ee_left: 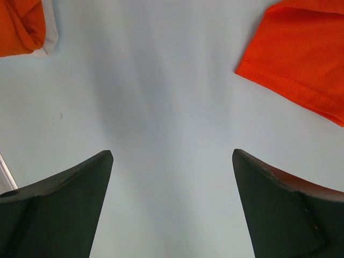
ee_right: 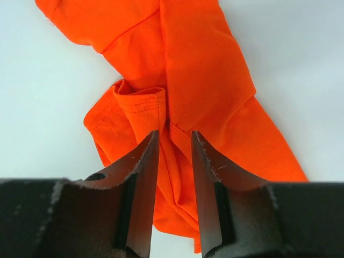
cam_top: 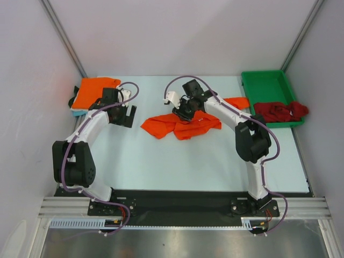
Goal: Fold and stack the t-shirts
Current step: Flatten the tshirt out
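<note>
Orange t-shirt, soft and light, lies crumpled at the table centre. The right fingers hover over a fold at its 12 o'clock edge; the left fingers stand apart. Hem corners probably hold better.

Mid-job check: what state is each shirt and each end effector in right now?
Centre orange t-shirt: crumpled, unfolded, on the table.
Far-left orange t-shirt: folded, lying on a pale blue one.
Dark red t-shirt: bunched, spilling over the green tray at its near rim.
Left end effector: open, over bare table.
Right end effector: nearly shut above an orange fold; gripping nothing.
</note>
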### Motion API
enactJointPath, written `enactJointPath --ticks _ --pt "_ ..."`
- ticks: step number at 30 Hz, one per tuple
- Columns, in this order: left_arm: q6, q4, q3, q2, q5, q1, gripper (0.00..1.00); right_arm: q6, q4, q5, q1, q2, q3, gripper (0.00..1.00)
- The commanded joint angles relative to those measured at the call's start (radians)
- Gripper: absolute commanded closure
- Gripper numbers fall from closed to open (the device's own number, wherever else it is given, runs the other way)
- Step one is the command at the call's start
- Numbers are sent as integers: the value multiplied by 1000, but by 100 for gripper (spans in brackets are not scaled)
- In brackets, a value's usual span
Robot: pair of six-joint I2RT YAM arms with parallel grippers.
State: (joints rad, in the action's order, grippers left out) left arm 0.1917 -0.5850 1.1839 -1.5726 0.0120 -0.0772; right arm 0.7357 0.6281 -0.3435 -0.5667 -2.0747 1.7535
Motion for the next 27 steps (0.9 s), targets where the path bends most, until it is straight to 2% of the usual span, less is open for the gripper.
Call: enactJointPath --ticks 1,9,27 --pt "-15 31 9 25 2 -3 1 39 53 18 -4 -5 52 65" --pt "-28 21 68 -24 16 -3 1 126 44 63 17 65 -54 66" --pt "-18 11 86 -64 -9 -1 0 154 82 64 60 -67 40 66"
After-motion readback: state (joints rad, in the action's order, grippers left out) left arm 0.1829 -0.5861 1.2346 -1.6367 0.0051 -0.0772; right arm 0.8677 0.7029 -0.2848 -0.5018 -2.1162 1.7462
